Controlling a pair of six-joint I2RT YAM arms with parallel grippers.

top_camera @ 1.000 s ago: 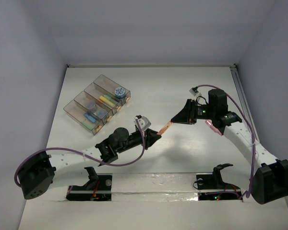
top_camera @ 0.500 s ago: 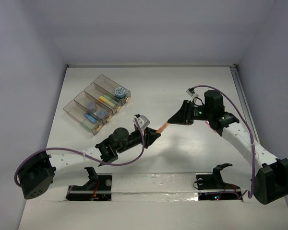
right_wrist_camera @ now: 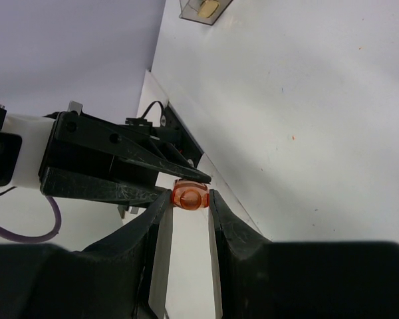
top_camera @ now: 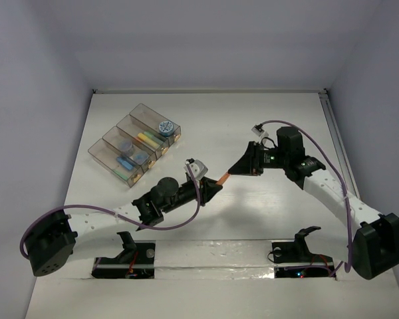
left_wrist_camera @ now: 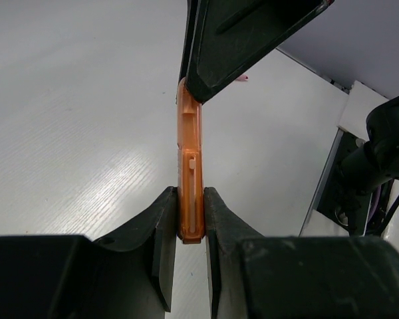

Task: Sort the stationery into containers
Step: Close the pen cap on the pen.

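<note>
An orange translucent pen (top_camera: 223,179) is held in the air over the middle of the table, between both grippers. My left gripper (top_camera: 213,188) is shut on its lower end; in the left wrist view (left_wrist_camera: 190,222) the pads pinch the pen (left_wrist_camera: 189,159). My right gripper (top_camera: 233,171) is closed round the other end, and in the right wrist view (right_wrist_camera: 189,199) the fingertips touch the pen's round end (right_wrist_camera: 189,196). The row of clear containers (top_camera: 100,151) stands at the back left and holds a blue roll (top_camera: 165,127), a yellow pen (top_camera: 145,138) and blue and green items.
A small pink item (left_wrist_camera: 241,78) lies on the table beyond the right gripper. A container corner with a brass clasp (right_wrist_camera: 201,9) shows at the top of the right wrist view. The arm bases and their cables are at the near edge.
My right gripper has moved left and down toward the left gripper, so less of the orange pen shows between them. The left arm has not moved.
</note>
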